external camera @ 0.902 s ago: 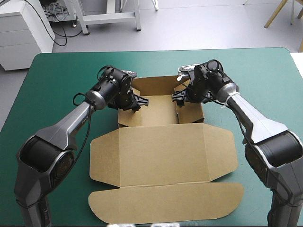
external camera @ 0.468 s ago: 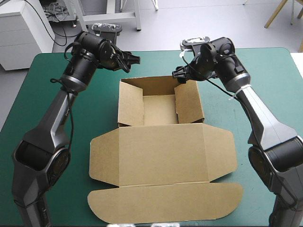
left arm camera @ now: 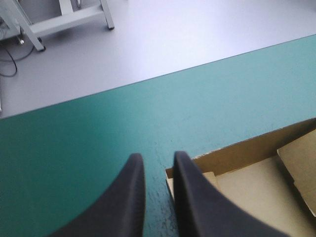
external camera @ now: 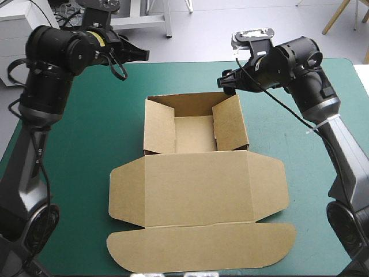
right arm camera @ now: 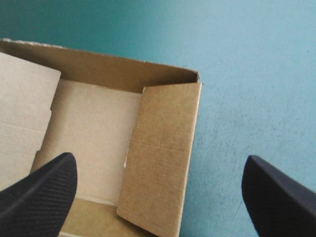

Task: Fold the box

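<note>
The brown box lies mid-table. Its far part is an open tray with walls raised and side flaps leaning inward. The lid and its front flap lie flat toward the near edge. My left gripper hangs high over the table's far edge, off the tray's far left corner. In the left wrist view this gripper is all but shut on nothing, with the box corner just beside it. My right gripper hovers above the tray's far right corner. In the right wrist view it stands wide open over the box's right flap, touching nothing.
Teal-green cover stretches on both sides of the box. The table's far edge runs just beyond the left gripper, with grey floor behind it.
Both arms have lifted out of the tray and pulled back. The left went up toward the far left, the right up past the far right corner. The tray's walls stay standing.
</note>
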Controlling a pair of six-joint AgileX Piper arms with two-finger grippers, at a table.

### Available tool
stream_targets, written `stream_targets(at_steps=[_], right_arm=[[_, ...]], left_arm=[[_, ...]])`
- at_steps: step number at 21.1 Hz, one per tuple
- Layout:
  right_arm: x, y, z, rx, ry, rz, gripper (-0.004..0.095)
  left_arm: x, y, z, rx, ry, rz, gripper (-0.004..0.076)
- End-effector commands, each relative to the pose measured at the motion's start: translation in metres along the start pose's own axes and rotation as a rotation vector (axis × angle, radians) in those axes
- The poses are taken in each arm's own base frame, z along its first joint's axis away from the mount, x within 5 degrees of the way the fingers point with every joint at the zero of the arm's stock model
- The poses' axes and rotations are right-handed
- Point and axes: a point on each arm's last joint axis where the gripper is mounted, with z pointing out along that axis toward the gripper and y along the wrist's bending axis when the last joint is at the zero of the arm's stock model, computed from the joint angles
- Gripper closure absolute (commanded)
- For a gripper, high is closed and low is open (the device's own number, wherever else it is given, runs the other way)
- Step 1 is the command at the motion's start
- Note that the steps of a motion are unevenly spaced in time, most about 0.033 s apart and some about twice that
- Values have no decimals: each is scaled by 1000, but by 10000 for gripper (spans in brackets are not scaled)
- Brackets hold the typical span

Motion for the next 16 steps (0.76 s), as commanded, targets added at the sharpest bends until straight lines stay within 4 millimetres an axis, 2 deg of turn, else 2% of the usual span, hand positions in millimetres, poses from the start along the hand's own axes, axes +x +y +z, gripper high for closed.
stream_targets(at_steps=[1, 2, 4, 8, 9, 10, 12, 16], right_arm=[[8, -2, -10, 5, -21, -15, 78], [11, -3, -5, 18, -7, -17, 84], [17, -6, 20, 61, 48, -13, 98], [20, -6, 44, 69, 112, -19, 98], [22, -5, 58, 72, 146, -20, 98], [23, -5, 65, 74, 161, -21, 98], [27, -4, 84, 76, 202, -17, 98], [34, -4, 119, 81, 278, -14, 98]], left_arm=[[-4, 10, -61, 17, -78, 19, 727], [-3, 11, -70, 27, -92, 15, 730], [7, 10, -100, 105, -103, -6, 734], [25, 11, -120, 142, -78, 18, 734], [38, 13, -125, 134, -50, 23, 734], [44, 14, -127, 133, -37, 25, 734], [67, 16, -131, 131, 19, 31, 734], [122, 23, -150, 127, 96, 37, 734]])
